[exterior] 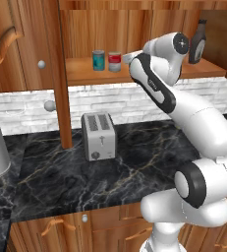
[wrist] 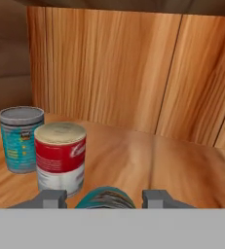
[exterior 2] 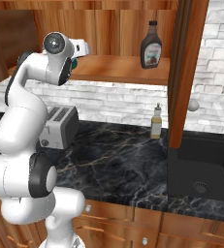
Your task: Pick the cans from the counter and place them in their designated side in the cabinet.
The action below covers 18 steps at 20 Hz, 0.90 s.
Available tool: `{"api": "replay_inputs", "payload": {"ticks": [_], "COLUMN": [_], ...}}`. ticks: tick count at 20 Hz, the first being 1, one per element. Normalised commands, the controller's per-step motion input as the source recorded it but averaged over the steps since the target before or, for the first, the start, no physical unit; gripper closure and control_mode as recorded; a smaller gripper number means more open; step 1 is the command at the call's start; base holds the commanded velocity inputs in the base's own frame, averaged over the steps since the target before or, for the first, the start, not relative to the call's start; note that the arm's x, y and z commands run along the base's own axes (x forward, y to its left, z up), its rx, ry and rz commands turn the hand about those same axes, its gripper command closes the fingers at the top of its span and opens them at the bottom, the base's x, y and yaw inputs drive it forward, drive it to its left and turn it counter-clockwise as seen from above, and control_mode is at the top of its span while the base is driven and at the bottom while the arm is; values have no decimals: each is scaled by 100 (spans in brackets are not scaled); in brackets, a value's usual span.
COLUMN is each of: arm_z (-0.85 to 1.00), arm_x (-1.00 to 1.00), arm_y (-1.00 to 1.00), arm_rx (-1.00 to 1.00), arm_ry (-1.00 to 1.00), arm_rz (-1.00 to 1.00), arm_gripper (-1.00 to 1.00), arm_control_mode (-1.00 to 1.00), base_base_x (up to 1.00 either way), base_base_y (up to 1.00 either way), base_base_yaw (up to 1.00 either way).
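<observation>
wooden cabinet shelf [wrist: 148,160], red can [wrist: 61,158] beside teal can [wrist: 20,138], hand [wrist: 104,198] closed around another teal can [wrist: 105,199]

We see 2 cans – a red and white can [wrist: 61,158], a teal can [wrist: 20,138] – on the striped brown cabinet [wrist: 133,73] shelf.

white brick backsplash [exterior 2: 108,99], black sink [exterior 2: 203,167]

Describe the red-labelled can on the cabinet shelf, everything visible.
The red-labelled can is a small cylinder with a pale lid and a label red above, pale below. It stands upright on the wooden cabinet shelf, close beside the teal can; whether they touch is unclear. In the hand view it sits just beyond the fingers.
</observation>
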Motion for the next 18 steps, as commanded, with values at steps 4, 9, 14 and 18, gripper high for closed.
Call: {"api": "replay_inputs", "payload": {"ticks": [4, 9, 14, 18], "arm_z": [0, -8, -10, -6], "arm_x": [11, 11, 12, 13], "arm_y": [3, 4, 5, 3], "arm_rx": [0, 0, 0, 0], "arm_ry": [2, 0, 0, 0], "arm_rz": [0, 1, 1, 1], "arm_gripper": [100, 100, 100, 100], "arm_control_mode": [-100, -100, -100, -100], "base_base_x": [0, 0, 0, 0], "base_base_y": [0, 0, 0, 0], "base_base_yaw": [0, 0, 0, 0]}}
